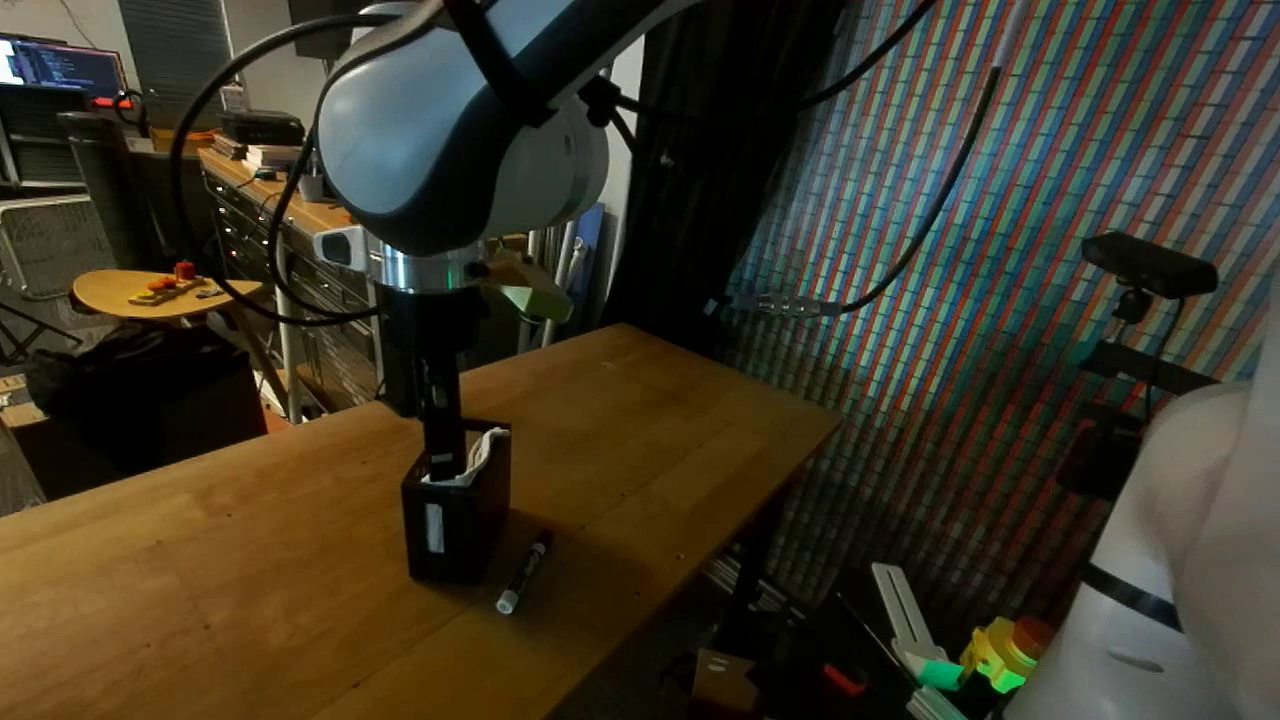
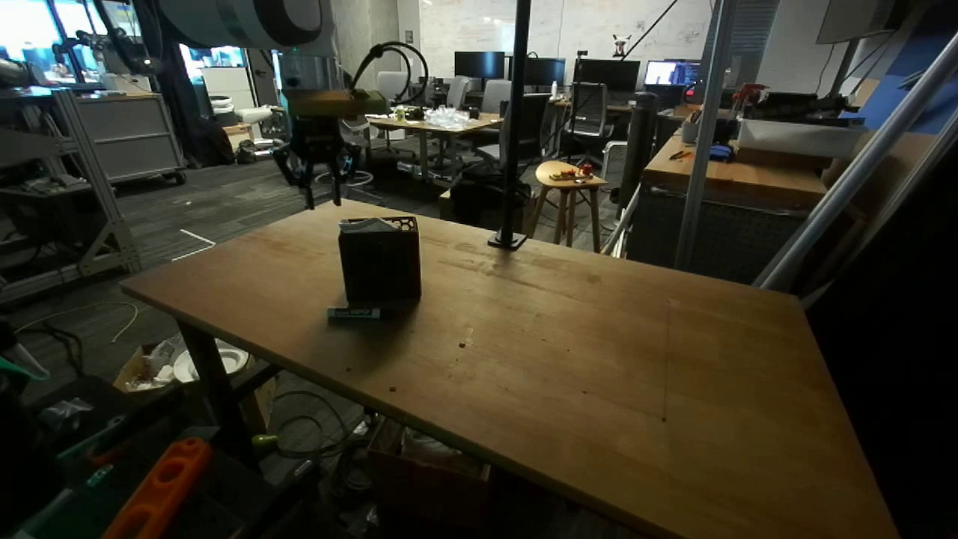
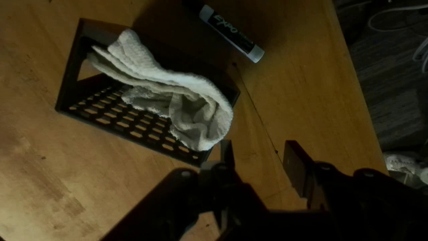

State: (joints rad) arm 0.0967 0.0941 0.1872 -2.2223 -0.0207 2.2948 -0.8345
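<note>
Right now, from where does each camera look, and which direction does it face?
In an exterior view: raised near the table, facing across it toward a multicoloured backdrop; arm and gripper show.
In an exterior view: raised beyond a table edge, facing across toward the monitors; arm and gripper show.
Wrist view: carried by the arm, facing down at the box, cloth and marker; open gripper fingers show at the bottom.
Both exterior views share the table, box, cloth, marker, arm and gripper.

wrist view: marker cap [image 3: 194, 4] cut off | in both exterior views: cloth [image 2: 370, 224] mostly hidden
</note>
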